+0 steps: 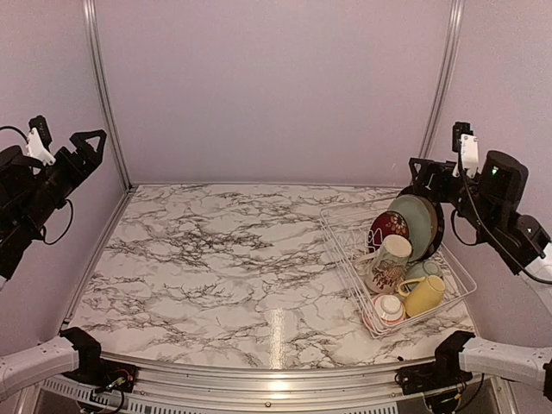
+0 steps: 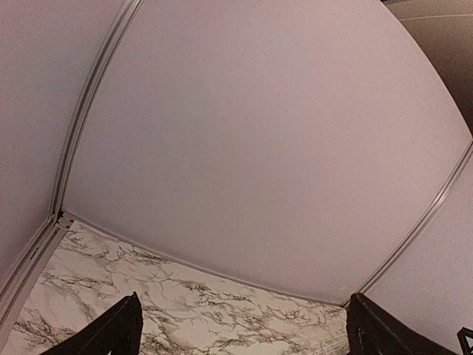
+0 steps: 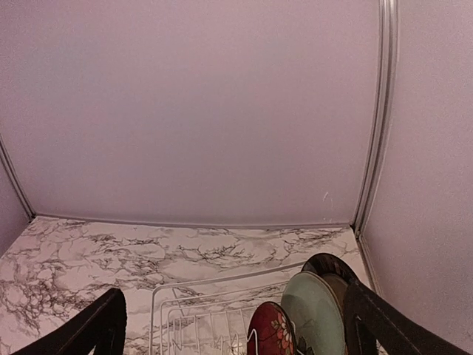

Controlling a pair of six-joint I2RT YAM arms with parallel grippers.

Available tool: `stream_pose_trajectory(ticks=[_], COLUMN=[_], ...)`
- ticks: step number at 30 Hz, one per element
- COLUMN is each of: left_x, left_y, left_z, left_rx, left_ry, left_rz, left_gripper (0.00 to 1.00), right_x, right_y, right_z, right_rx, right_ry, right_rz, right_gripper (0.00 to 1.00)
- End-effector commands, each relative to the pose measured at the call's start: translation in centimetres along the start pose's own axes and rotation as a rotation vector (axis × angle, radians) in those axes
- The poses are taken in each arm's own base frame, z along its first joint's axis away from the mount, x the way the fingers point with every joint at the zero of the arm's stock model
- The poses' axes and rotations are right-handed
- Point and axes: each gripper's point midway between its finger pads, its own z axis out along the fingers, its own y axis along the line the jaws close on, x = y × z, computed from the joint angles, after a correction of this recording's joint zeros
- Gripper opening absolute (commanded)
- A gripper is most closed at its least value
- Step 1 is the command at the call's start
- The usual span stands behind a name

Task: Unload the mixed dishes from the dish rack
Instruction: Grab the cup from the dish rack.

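The white wire dish rack (image 1: pixel 338 254) sits at the table's right side. Standing in it are a red patterned plate (image 1: pixel 388 227), a pale green plate (image 1: pixel 412 222) and a black-rimmed plate (image 1: pixel 435 226). In front of them are a cream printed mug (image 1: pixel 388 263), a pale green bowl (image 1: pixel 423 269), a yellow mug (image 1: pixel 424 295) and a red-rimmed white bowl (image 1: pixel 388 308). My right gripper (image 1: pixel 416 175) hovers open, high behind the plates, holding nothing. My left gripper (image 1: pixel 97 147) hangs open and empty at the far left. The right wrist view shows the rack (image 3: pixel 222 278), red plate (image 3: pixel 270 333) and green plate (image 3: pixel 314 314) between its fingers.
The marble tabletop (image 1: pixel 216 259) spreads left of the rack. Lilac walls with aluminium corner rails (image 1: pixel 103 95) close off the back and sides. The left wrist view shows mostly the back wall and a strip of marble (image 2: pixel 222 310).
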Motion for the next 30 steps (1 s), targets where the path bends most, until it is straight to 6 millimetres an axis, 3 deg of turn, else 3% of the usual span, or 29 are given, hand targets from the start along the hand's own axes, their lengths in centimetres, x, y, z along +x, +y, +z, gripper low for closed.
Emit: stream_pose_trajectory(ticks=[1,14,18,23,27,30], left_x=[2.8,8.3,9.7,11.3,12.5,13.6], left_y=[-0.6,-1.6,-2.0,-1.9,-2.2,-2.4], left_z=[1.1,3.3,3.4,3.3,3.2,3.4], left_rx=[0.058,0.136,0.16,0.172,0.189,0.193], left_ry=[0.114,0.286,0.322,0.356,0.379,0.403], left_rz=[0.002,-0.01,-0.029,-0.049,-0.065,-0.066], left_gripper=[0.99,0.99,0.99,0.99,0.99,0.99], right_x=[-0.8,2.1,4.0,8.6,13.8,17.2], right_y=[0.1,1.4,1.8,2.2,2.8,1.7], right_z=[0.8,3.9,4.6,5.3,4.7,3.8], right_rx=[0.028,0.043,0.038,0.039,0.012,0.093], right_ry=[0.006,0.158,0.25,0.445,0.618,0.744], right_rz=[0.028,-0.031,-0.066,-0.086,-0.056,-0.032], right_gripper=[0.99,0.98,0.99,0.98,0.99,0.99])
